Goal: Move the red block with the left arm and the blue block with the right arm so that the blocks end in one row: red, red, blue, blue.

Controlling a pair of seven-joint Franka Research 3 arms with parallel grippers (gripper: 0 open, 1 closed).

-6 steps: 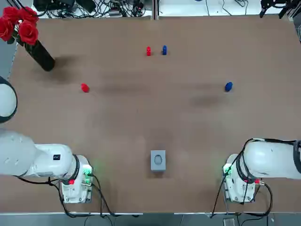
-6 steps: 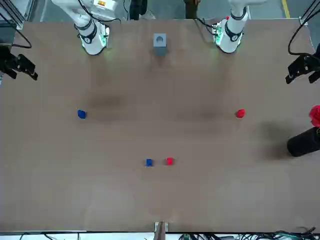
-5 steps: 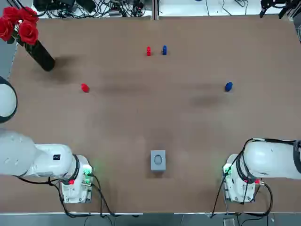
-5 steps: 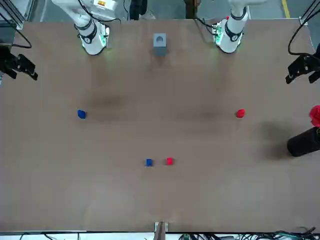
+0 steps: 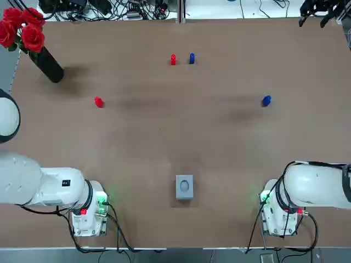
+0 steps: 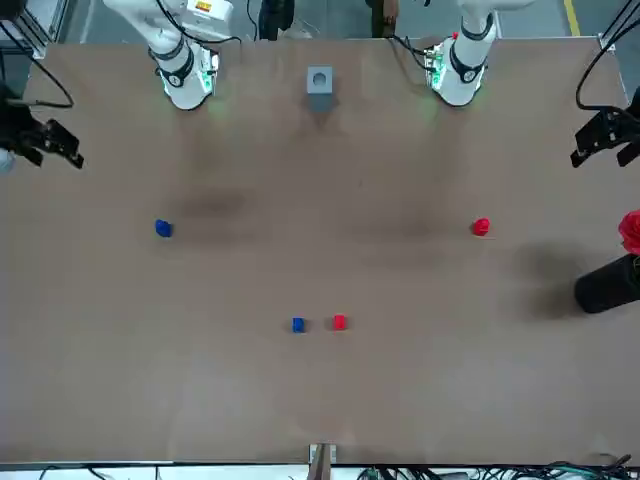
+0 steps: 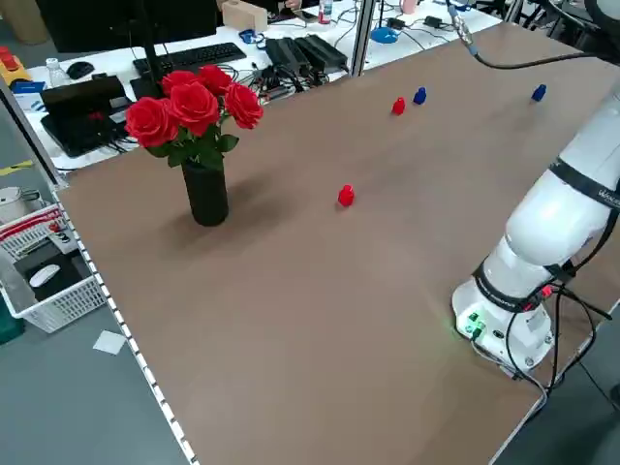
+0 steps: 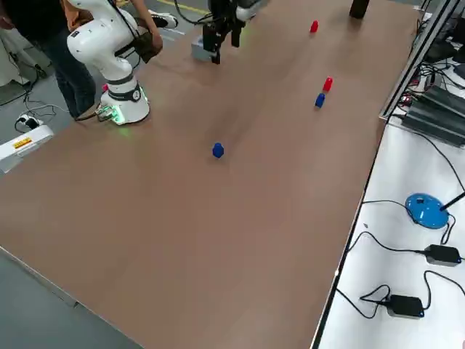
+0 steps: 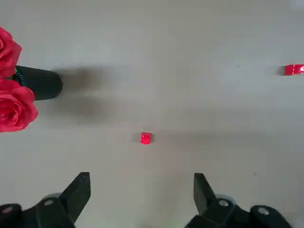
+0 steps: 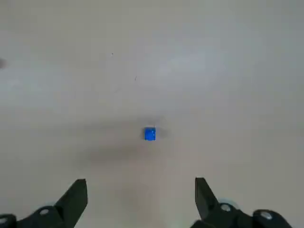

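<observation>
Basically looks like pre-grasp: left gripper (image 9: 141,177) and right gripper (image 10: 140,181) hover with jaws spread, red block (image 9: 146,138) and blue block (image 10: 149,134) centred well below each gap, so next is probably 2 straight drops.

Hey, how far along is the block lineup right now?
Done: nothing; only the middle red block and middle blue block sit side by side. In hand: the left gripper hangs open over the loose red block, the right gripper over the loose blue block, neither holding. Left: both grasps and placements.
</observation>
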